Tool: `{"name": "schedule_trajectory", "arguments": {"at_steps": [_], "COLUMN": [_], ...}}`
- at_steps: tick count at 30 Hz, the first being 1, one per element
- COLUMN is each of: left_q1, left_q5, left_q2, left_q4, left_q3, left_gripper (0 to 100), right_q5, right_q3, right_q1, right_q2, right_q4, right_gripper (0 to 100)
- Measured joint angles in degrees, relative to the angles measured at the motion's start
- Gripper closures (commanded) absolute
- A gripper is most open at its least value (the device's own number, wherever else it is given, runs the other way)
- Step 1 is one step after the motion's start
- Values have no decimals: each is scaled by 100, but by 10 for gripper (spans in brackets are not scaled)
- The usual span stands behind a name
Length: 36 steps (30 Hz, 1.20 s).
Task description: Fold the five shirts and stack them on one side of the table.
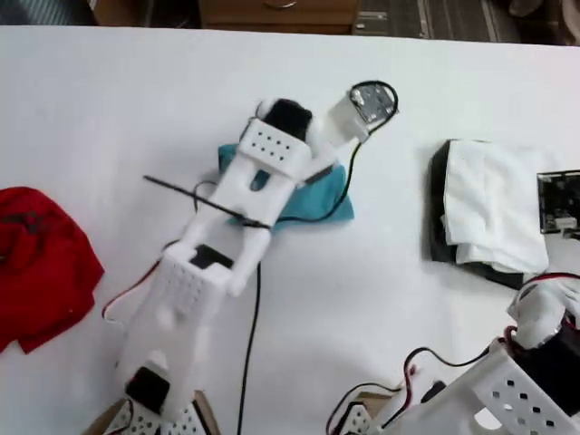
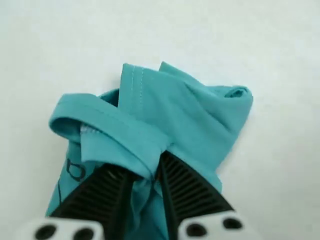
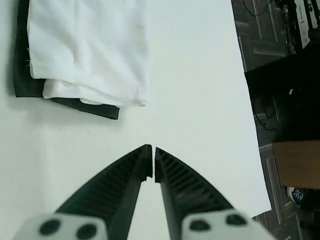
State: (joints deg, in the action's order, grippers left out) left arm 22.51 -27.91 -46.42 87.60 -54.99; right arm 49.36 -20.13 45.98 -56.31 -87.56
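A teal shirt [image 2: 190, 115] lies bunched in the middle of the table, and my left gripper [image 2: 154, 172] is shut on one of its folds. From above, the teal shirt [image 1: 313, 195] shows partly under the left arm. A folded white shirt [image 1: 494, 213] rests on a folded black shirt [image 1: 439, 213] at the right side. My right gripper [image 3: 152, 162] hangs shut and empty over bare table near that white shirt [image 3: 90, 45] and black shirt [image 3: 22, 85]. A crumpled red shirt [image 1: 41, 263] lies at the left edge.
The white table [image 1: 118, 100] has bare room at the back and in front of the stack. Its edge [image 3: 252, 120] runs close to the right gripper, with floor and furniture beyond. Cables [image 1: 249, 335] trail from the arm bases at the front.
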Motion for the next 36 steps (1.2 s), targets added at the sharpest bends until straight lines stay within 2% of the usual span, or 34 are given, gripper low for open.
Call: {"name": "schedule_trajectory", "arguments": {"at_steps": [5, 12, 23, 25, 29, 31, 36], "left_q1": [-18, -18, 62, 105, 141, 141, 44], "left_q5": [18, 105, 220, 246, 246, 246, 246], "left_q2": [-202, -220, -1407, -1415, -1415, -1415, -1415], "left_q4": [-554, -334, -440, -334, 62, 299, 853], "left_q3": [0, -747, -1424, -1662, -2189, -2435, -3288], "left_gripper": [980, 980, 979, 942, 758, 697, 738], "right_q5": [0, 0, 0, 0, 0, 0, 0], "right_q3": [0, 0, -237, -422, -598, -642, -835], "right_q1": [88, 88, 88, 88, 88, 79, -229], "right_q2": [0, 0, 0, 0, 0, 0, 0], "right_q4": [-237, -273, -273, -273, -273, -273, -273], "right_gripper": [977, 977, 977, 977, 977, 977, 977]}}
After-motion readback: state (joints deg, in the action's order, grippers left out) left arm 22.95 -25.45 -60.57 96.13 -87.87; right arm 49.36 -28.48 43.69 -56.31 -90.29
